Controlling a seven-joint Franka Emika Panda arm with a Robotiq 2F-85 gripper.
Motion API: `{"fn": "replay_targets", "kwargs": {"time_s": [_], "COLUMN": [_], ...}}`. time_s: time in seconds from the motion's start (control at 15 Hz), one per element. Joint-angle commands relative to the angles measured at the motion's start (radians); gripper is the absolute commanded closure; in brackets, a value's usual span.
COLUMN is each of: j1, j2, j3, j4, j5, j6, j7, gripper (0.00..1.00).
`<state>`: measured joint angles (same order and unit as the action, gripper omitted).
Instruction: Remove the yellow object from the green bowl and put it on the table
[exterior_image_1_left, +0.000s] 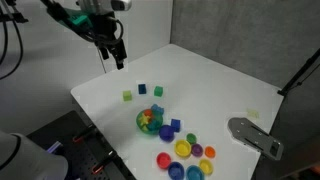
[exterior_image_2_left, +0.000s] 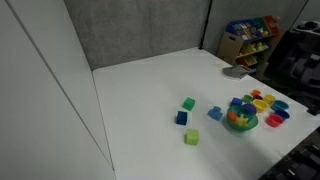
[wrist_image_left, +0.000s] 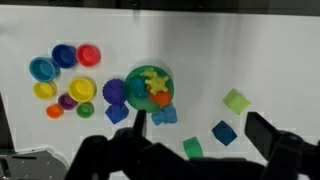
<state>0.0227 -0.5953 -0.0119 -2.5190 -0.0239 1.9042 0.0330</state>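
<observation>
The green bowl (wrist_image_left: 134, 88) sits on the white table (wrist_image_left: 260, 50) and shows in both exterior views (exterior_image_1_left: 140, 123) (exterior_image_2_left: 241, 127). It holds the yellow object (wrist_image_left: 154, 79), which looks star-like, beside an orange piece (wrist_image_left: 161, 98) and some blue-green bits. My gripper (wrist_image_left: 200, 130) is open and empty. It hangs high above the table, back from the bowl, in an exterior view (exterior_image_1_left: 117, 62). In the wrist view its fingers frame loose cubes to the right of the bowl. The gripper is out of view in the exterior view where the table fills the frame.
Several small coloured cups (wrist_image_left: 62, 75) lie left of the bowl in the wrist view. Blue blocks (wrist_image_left: 163, 116) and a purple piece (wrist_image_left: 113, 92) lie near its edge. A light green cube (wrist_image_left: 236, 100), a blue cube (wrist_image_left: 224, 133) and a green cube (wrist_image_left: 193, 148) lie apart. A grey tool (exterior_image_1_left: 255, 135) rests at the table edge.
</observation>
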Motion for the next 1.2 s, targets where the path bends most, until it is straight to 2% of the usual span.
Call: {"fn": "replay_targets", "kwargs": {"time_s": [0.0, 0.93, 1.13], "j1": [-0.009, -0.009, -0.014], "j2": [0.0, 0.0, 0.053], "j3": [0.008, 0.008, -0.002], "j4": [0.002, 0.002, 0.012], "j5": [0.005, 0.005, 0.002], "j6": [-0.002, -0.002, 0.029], "j7": [-0.004, -0.004, -0.014], "gripper": [0.0, 0.0, 0.0]}}
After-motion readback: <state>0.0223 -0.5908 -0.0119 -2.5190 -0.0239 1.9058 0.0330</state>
